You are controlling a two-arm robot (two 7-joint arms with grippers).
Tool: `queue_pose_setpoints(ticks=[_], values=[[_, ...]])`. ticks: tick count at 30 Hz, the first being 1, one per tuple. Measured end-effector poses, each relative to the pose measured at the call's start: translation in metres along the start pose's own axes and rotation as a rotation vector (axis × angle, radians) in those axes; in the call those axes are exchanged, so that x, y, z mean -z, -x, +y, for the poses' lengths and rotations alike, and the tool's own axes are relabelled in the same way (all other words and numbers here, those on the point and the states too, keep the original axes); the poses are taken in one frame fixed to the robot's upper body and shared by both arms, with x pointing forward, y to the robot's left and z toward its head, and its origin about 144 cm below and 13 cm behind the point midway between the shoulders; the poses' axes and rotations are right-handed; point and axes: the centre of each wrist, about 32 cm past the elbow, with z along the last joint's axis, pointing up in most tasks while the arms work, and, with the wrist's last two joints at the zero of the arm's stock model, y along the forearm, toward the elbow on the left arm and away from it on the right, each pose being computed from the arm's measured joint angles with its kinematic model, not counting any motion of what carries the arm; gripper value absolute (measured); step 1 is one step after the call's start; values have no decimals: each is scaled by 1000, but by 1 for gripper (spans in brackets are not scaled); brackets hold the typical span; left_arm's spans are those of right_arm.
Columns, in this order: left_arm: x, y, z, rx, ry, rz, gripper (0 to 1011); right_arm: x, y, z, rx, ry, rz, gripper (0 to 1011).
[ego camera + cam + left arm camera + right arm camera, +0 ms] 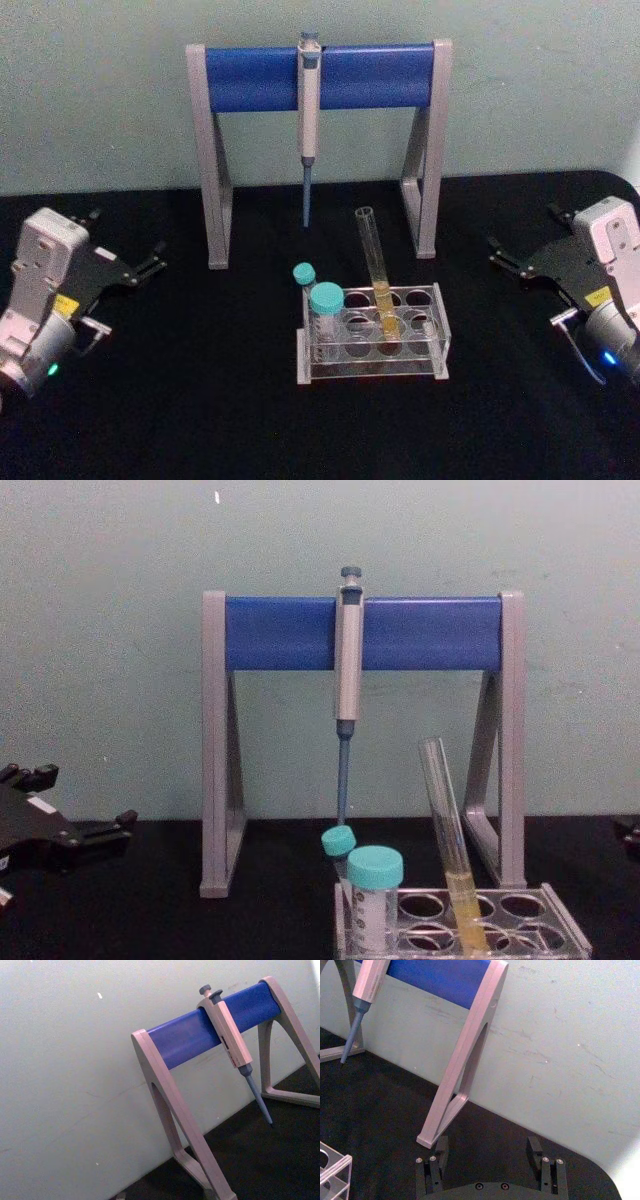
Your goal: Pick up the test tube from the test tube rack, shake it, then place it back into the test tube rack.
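The test tube [375, 265] is a long clear glass tube with yellow liquid low down; it stands leaning in the clear test tube rack [440, 312] at the table's middle. The chest view shows the test tube [445, 820] rising from the test tube rack [562, 932]. My left gripper [128, 238] rests open and empty at the far left, well away from the rack, and also shows as the left gripper [78, 796]. My right gripper [521, 232] sits open and empty at the far right; in its wrist view the right gripper [487, 1149] has its fingers wide apart.
A wide teal-capped vial [326, 303] and a thin teal-capped tube [304, 275] stand in the rack's left end. Behind it a grey-and-blue pipette stand [250, 78] holds a hanging pipette [308, 115]. Black tabletop lies open between rack and each gripper.
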Motion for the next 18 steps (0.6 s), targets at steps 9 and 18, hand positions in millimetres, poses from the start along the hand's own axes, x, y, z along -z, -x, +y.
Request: queue_pose_setpoints(ticks=[9, 18], values=[[0, 0, 0, 0, 0, 0, 1001, 0, 0, 0, 0, 0, 0, 1000], [0, 0, 0, 0, 0, 0, 1001, 0, 0, 0, 0, 0, 0, 1000]])
